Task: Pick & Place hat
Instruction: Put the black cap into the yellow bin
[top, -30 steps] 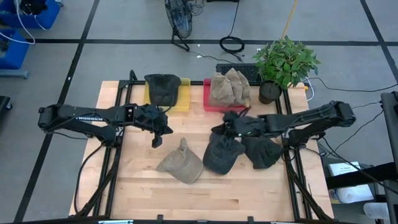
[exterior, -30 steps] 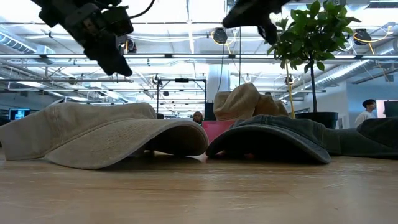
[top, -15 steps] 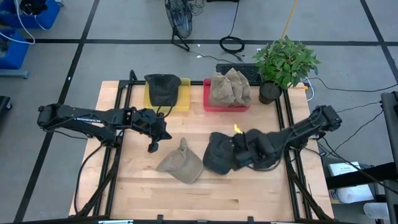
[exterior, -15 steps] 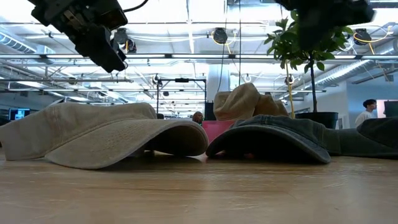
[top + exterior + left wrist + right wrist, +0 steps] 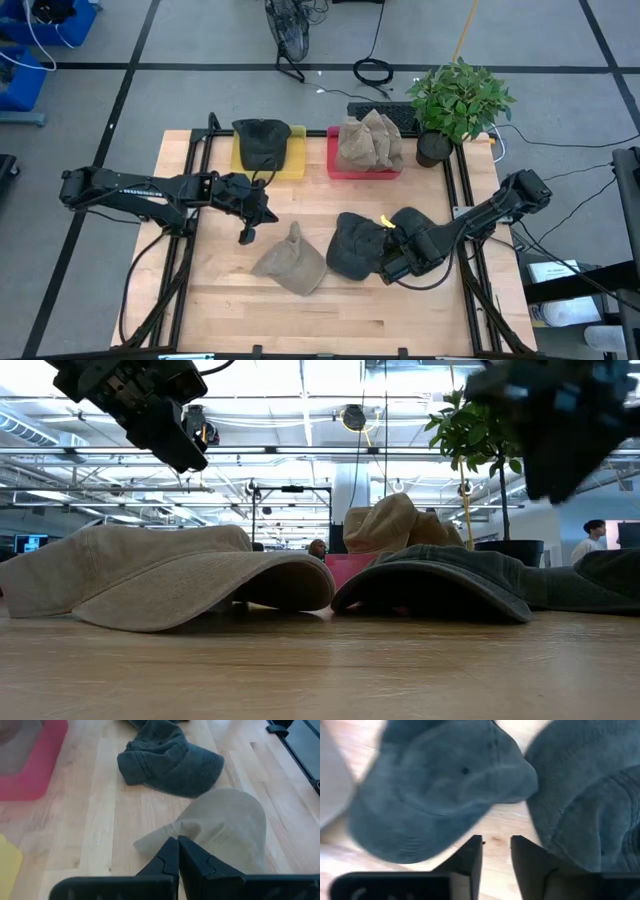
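Beside the right hand [image 5: 388, 271], dark hat [image 5: 352, 246] points its brim table-front.

- We see two slim black arms built of jointed tubular links, matte throughout.
- The left arm [image 5: 140, 190] carries white lettering along its long link; we cannot read it.
- The left hand [image 5: 178, 857] ends in two black, angular, wedge-shaped fingers.
- The right hand [image 5: 496, 851] has flat, dark, blocky fingers on a wide black crossbar.
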Motion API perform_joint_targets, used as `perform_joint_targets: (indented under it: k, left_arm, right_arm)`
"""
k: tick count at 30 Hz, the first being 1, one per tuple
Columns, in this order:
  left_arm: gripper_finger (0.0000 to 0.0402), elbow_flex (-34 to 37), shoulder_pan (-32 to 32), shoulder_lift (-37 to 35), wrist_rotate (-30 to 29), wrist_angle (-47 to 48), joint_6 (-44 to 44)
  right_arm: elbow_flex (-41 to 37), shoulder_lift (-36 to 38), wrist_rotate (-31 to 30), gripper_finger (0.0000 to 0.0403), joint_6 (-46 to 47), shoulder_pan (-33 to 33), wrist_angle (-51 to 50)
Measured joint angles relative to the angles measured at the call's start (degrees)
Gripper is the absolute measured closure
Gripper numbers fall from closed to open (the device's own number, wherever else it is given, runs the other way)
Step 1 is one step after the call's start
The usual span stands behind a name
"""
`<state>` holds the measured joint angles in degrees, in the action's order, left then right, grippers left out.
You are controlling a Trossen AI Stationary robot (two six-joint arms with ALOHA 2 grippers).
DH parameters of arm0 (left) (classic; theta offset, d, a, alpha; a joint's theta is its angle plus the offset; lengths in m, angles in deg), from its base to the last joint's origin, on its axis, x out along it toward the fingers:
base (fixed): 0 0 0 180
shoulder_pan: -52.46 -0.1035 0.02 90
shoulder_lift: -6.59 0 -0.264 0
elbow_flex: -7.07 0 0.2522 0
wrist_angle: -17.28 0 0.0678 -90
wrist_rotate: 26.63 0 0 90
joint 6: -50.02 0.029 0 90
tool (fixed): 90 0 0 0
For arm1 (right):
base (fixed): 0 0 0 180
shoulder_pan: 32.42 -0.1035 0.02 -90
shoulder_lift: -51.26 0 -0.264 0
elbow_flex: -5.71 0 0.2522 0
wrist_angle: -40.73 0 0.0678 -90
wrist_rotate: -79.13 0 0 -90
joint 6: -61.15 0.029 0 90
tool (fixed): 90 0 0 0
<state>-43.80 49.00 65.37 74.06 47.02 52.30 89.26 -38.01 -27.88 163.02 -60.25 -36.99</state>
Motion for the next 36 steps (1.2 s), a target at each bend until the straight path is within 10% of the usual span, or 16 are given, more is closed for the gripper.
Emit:
perform_joint_targets:
  k: [18, 36]
  left_arm:
    - [0.039, 0.0, 0.0, 0.0, -0.5, -1.1, -4.5]
    - [0.0397, -0.1, 0.0, 0.0, -3.9, -6.2, -7.0]
  right_arm:
    - [-22.0, 13.1, 0.7, 0.0127, -7.8, 6.8, 21.6]
    - [-39.0, 15.2, 8.3, 0.0187, -25.4, 16.5, 59.1]
